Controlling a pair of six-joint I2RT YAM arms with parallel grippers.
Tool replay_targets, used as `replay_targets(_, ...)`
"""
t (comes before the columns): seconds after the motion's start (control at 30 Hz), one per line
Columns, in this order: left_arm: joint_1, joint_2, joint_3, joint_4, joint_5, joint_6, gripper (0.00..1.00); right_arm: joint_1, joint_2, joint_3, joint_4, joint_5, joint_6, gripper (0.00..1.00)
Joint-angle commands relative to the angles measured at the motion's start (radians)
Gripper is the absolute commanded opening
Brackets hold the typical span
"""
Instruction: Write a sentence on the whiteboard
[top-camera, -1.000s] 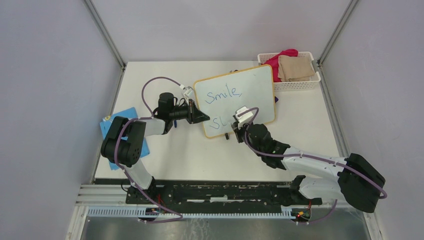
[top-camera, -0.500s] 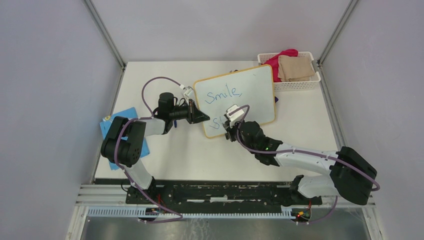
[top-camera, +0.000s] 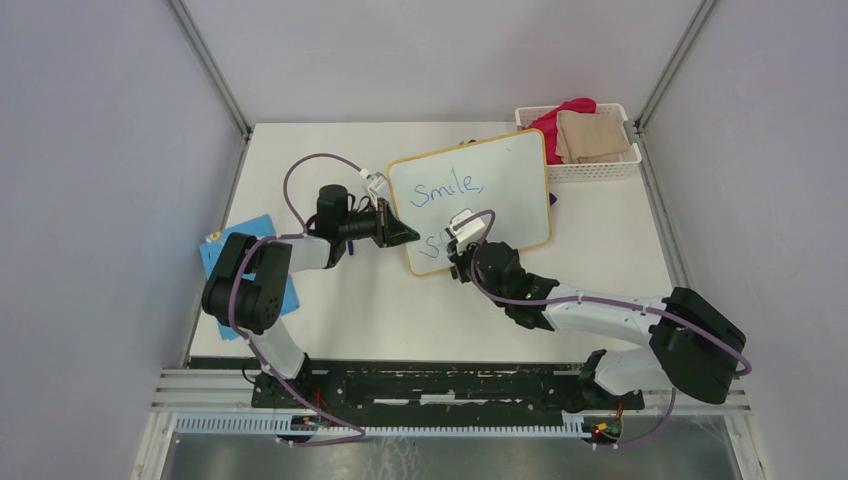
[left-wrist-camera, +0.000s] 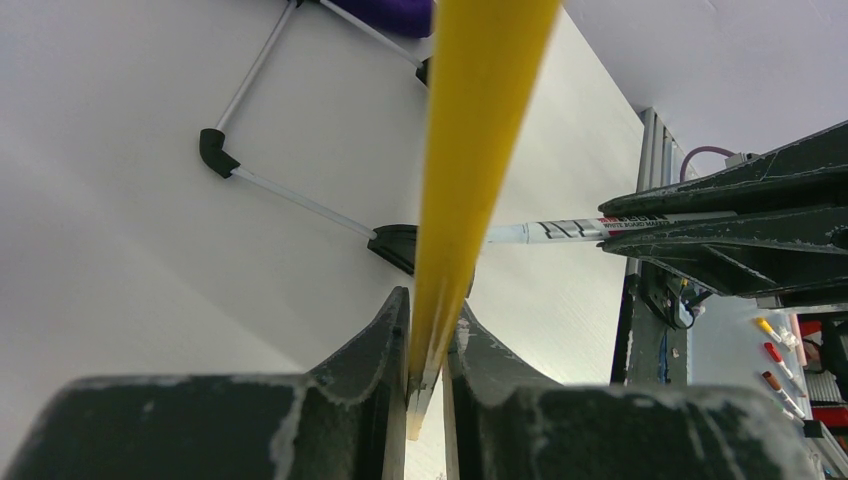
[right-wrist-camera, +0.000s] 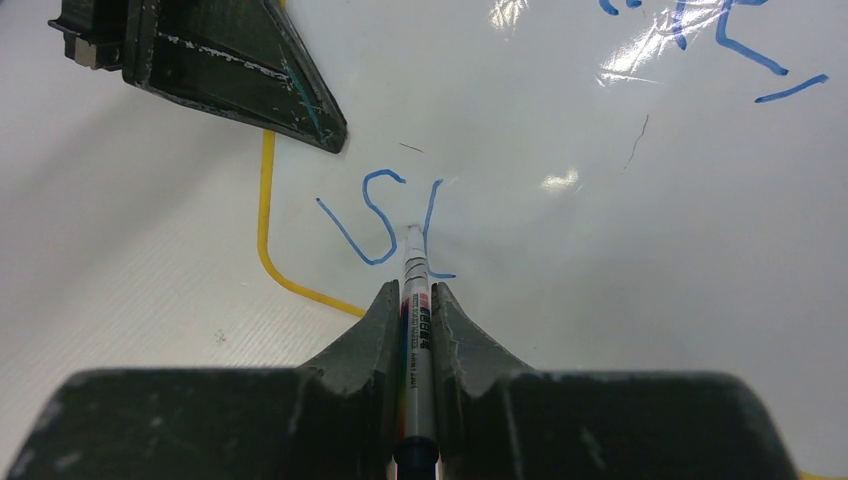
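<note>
Left gripper (left-wrist-camera: 428, 310): I see the jaws almost closed, pinching the yellow-orange frame of the whiteboard (top-camera: 510, 190). The frame edge runs straight up from between the fingers.
Right gripper (right-wrist-camera: 417, 295): the jaws are narrowed onto a marker (right-wrist-camera: 413, 262), which juts forward past the fingertips.
Marker tip: on the white face just ahead of my right jaws, at the second blue stroke.
Sentence (top-camera: 447, 188): "Smile," sits on the upper line, well beyond the right jaws. Right in front of them I see only an "S" and one more stroke.
Whiteboard: its left edge is inside my left jaws and its face is under the right ones. Thin legs with black feet show beneath it.
Basket (top-camera: 600, 168): holds folded cloths, past the board's far corner, well apart from both jaws.
Blue card (top-camera: 215, 262): behind my left jaws, beside that arm.
</note>
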Motion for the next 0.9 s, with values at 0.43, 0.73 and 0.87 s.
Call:
replay_targets(0.43,-0.003,-0.006,0.011,-0.068,-0.089,0.057,0.02,-0.04,-0.102,-0.031,0.011,0.043,0.007,0.0)
replay_targets(0.73,-0.003,-0.009,0.011,-0.068,-0.09,0.057,0.02,-0.066,-0.127,-0.057,-0.003,0.056,0.014,0.0)
replay_targets(0.87,-0.003,-0.008,0.011,-0.069,-0.089,0.057,0.02,-0.074,-0.116,-0.045,-0.005,0.056,0.015,0.0)
